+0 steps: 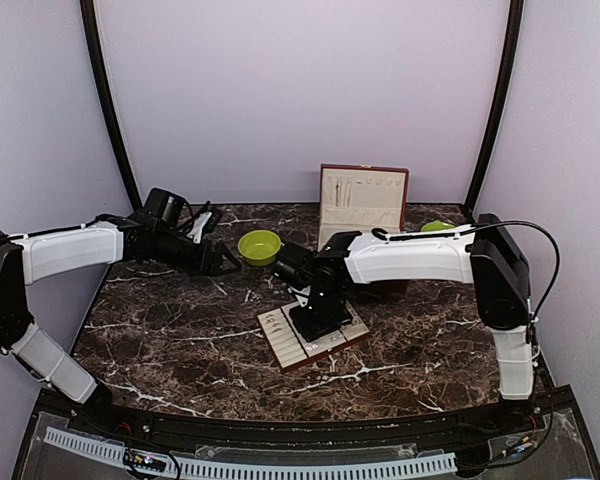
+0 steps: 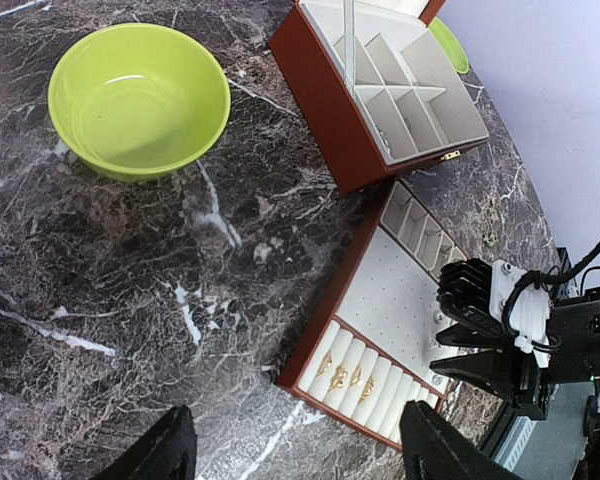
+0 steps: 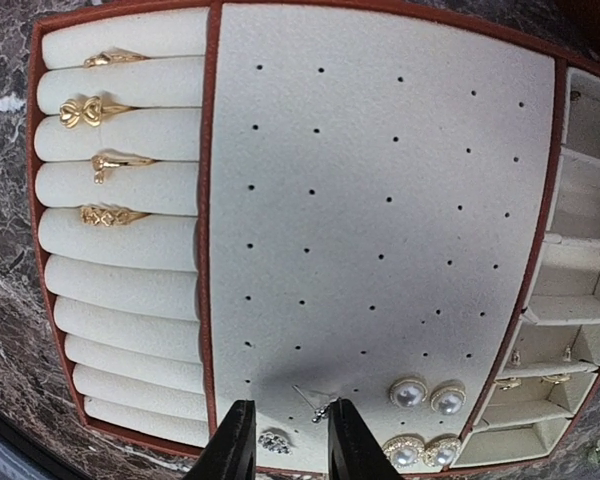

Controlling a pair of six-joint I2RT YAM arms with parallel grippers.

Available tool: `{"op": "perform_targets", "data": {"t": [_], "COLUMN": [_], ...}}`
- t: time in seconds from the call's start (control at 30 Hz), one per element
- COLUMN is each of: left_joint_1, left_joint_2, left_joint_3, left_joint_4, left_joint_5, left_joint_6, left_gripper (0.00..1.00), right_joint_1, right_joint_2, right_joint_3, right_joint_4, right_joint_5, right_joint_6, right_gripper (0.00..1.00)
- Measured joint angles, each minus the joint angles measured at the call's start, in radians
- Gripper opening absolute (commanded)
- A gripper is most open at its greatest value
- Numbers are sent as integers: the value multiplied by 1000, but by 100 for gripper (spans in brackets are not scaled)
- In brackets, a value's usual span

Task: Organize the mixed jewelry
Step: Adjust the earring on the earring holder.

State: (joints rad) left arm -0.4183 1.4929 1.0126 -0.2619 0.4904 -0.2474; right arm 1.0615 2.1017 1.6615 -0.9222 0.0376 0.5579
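Observation:
The mixed jewelry lies in the red-brown tray [image 3: 208, 200], which has a cream pad. A tiny silvery stud [image 3: 321, 409] with a thin pin rests on the perforated pad, against the inner side of one of my right gripper's fingers. The right gripper [image 3: 292, 412] hangs just over the tray's near edge, its jaws a little apart and gripping nothing. A sparkly stud [image 3: 274, 440] sits below the gap. Pearl earrings [image 3: 408, 392] lie to the right, and several gold rings [image 3: 92, 110] sit in the rolls. My left gripper [image 2: 295, 450] hovers wide open over bare marble, left of the tray [image 2: 325, 300].
A lime-green bowl [image 1: 259, 246] stands just beside the left gripper [image 1: 220, 262]. The open jewelry box [image 1: 363, 200] stands behind the tray [image 1: 285, 345], with a green plate [image 1: 437, 227] to its right. The right gripper [image 1: 315, 320] covers the tray's middle.

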Motion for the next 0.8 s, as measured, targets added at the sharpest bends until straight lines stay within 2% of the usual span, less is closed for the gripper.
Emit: {"op": "perform_targets", "data": {"t": [0.8], "left_joint_1": [0], "left_joint_2": [0], "left_joint_3": [0], "left_joint_4": [0], "left_joint_5": [2], "left_joint_6": [0], "left_gripper": [73], "right_joint_1": [0], "right_joint_2": [0], "right_joint_3": [27], "right_joint_4": [-2], "right_joint_5": [2], "right_joint_6": [0], "right_gripper": [24]}}
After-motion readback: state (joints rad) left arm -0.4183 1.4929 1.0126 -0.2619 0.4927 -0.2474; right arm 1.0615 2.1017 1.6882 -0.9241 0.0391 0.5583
